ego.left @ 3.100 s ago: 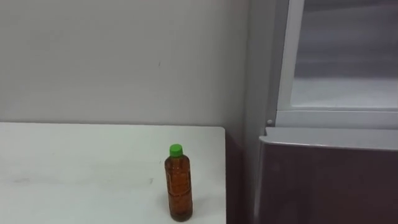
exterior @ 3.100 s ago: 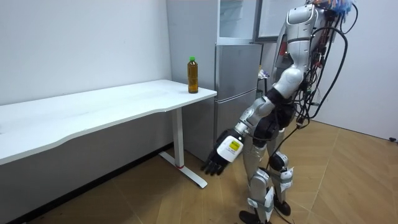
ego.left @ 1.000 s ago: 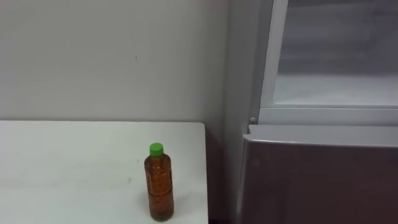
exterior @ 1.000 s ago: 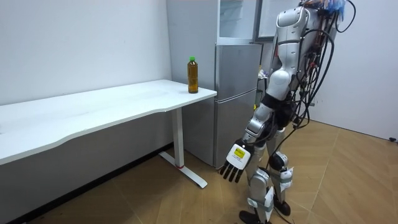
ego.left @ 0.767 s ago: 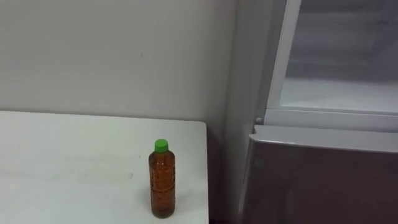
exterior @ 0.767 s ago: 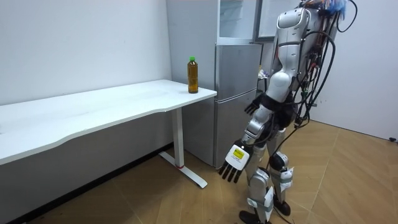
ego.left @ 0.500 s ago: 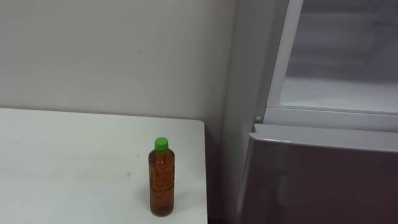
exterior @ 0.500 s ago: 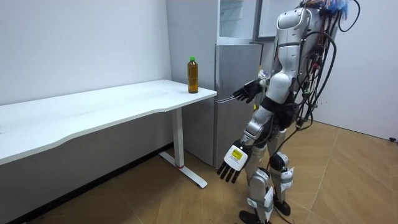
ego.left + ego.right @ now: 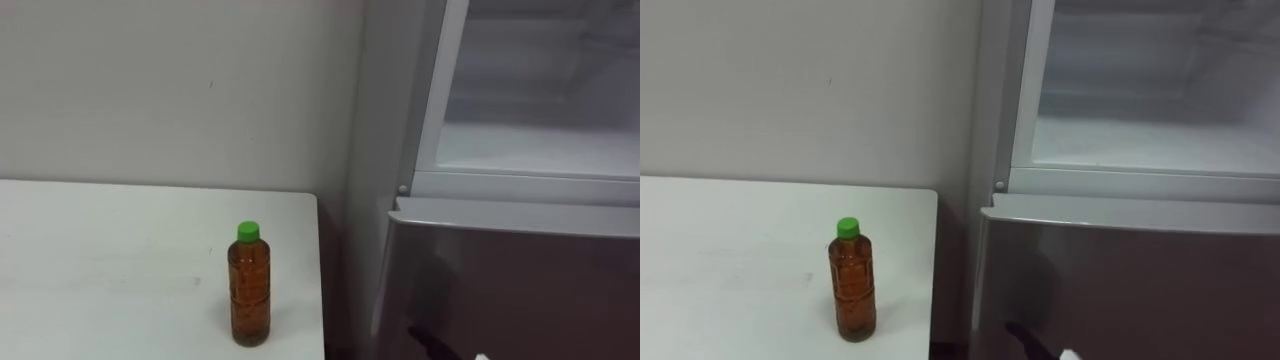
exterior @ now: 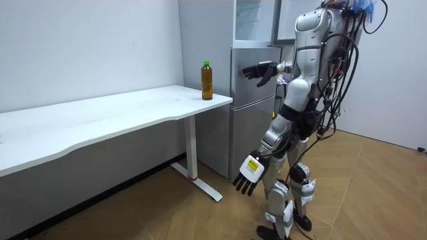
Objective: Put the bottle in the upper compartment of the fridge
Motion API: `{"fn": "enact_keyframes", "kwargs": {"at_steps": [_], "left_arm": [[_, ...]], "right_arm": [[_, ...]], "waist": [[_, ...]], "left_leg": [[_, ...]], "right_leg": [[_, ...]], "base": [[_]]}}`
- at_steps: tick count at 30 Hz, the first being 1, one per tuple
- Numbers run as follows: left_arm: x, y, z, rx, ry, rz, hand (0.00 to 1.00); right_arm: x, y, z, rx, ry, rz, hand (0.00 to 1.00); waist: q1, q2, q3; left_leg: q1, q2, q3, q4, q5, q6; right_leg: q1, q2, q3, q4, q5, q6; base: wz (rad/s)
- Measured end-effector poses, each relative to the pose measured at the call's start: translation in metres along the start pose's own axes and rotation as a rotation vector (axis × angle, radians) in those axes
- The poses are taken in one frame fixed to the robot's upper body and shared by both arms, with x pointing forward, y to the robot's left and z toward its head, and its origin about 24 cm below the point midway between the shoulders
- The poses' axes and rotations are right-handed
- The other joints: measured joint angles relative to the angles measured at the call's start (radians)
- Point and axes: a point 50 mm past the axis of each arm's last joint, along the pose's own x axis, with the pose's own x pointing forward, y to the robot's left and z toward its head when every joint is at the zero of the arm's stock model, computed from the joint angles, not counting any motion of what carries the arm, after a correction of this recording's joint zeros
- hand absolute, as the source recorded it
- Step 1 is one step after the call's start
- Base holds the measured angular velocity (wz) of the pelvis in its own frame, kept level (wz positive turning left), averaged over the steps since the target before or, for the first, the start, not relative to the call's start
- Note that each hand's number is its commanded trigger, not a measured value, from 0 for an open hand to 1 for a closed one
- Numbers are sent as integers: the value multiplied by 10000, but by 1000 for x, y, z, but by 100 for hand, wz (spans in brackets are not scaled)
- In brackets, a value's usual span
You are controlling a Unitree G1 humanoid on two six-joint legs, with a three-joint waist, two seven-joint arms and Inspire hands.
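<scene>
A plain pale wall (image 10: 87,47) takes the room view from 9 to 12 o'clock. Along it runs a long white bench (image 10: 100,119) on a white leg (image 10: 193,150) with a flat foot. Just beside the bench's end, at 12 o'clock, stands a tall grey fridge (image 10: 252,100), its upper part showing a white inside. Wooden plank floor (image 10: 380,193) spreads from 6 to 4 o'clock, evenly lit. Another pale wall (image 10: 400,73) closes 3 o'clock.

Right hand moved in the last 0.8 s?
Yes. The right hand has risen in the room view, from out of sight behind the robot's body to about halfway up the fridge's middle door.
</scene>
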Motion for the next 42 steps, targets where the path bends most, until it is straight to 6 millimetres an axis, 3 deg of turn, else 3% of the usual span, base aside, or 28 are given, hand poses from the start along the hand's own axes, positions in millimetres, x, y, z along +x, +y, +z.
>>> {"fn": "enact_keyframes", "kwargs": {"at_steps": [4,11,16,26,35,42], "left_arm": [[0,0,-3,37,97,72,0],[0,-2,-7,241,290,56,0],[0,-2,-9,258,425,37,0],[0,-5,-7,438,368,-126,0],[1,-7,1,902,151,-213,0],[2,-11,9,1190,91,-254,0]], "right_arm": [[4,-6,17,-54,-968,-185,0],[7,-5,24,484,-1392,30,0],[8,-11,40,478,-2139,-70,0],[15,-8,52,1346,-2894,127,0],[18,2,50,1856,-2821,201,0],[30,18,16,2250,-1189,644,0]], "waist": [[59,-40,9],[277,-56,18],[475,-24,39],[489,49,88],[554,80,91],[750,170,87]], "left_leg": [[6,8,22,4,-3,6],[13,18,18,17,-4,8],[8,35,16,17,-5,3],[-4,41,-113,17,-2,-3],[9,27,-175,24,2,-8],[-95,-21,-449,63,6,-8]], "right_leg": [[0,1,-28,-11,47,16],[20,4,-45,-14,53,17],[29,24,-47,-27,57,11],[97,27,-314,-42,70,22],[153,30,-382,-51,71,22],[141,23,-459,-47,70,24]], "base": [[-1],[0],[0],[5],[1],[7]]}}
